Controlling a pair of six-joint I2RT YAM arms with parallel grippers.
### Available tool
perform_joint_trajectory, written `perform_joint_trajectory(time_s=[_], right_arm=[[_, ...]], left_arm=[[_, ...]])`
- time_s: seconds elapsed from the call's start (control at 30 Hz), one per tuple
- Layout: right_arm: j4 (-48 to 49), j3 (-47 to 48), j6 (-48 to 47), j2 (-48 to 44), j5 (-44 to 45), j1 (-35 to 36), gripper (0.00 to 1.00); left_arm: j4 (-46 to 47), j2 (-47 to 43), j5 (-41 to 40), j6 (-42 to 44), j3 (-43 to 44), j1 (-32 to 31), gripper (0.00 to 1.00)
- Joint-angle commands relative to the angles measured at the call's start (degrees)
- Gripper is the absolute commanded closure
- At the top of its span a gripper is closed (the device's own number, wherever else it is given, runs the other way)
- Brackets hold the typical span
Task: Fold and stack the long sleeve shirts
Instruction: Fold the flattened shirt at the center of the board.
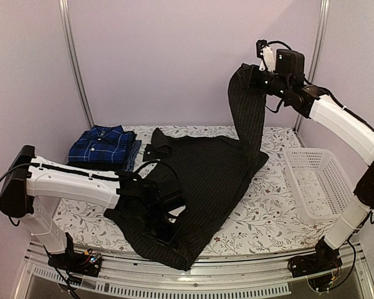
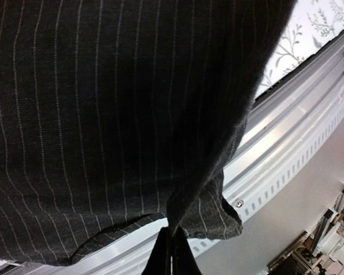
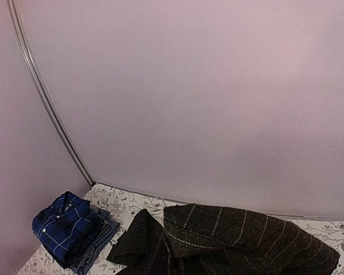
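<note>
Top external: the right gripper [image 1: 254, 75] grips one end of the black pinstriped cloth shirt [image 1: 206, 168], lifted high. The left gripper [image 2: 171, 236] is clenched on its hem.

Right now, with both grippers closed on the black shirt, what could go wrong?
The right gripper holds the sleeve high; pulling harder may drag the black pinstriped shirt toward the white basket. The hem by the left gripper overhangs the front rail, so it could slide off.
</note>
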Motion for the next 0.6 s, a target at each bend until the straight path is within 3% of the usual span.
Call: perform_joint_trajectory(time_s=[0.0,0.57], right_arm=[[7.95,2.02,-0.11,3.27,-1.3,1.72,1.0],[12.64,7.71,-0.5,13.39,-0.39,4.99,1.0]], left_arm=[[2.01,-3.16,1.92,0.2,-3.54,2.13,1.0],[5.17,-5.88,5.37,-1.19,-11.71,2.22,1.0]])
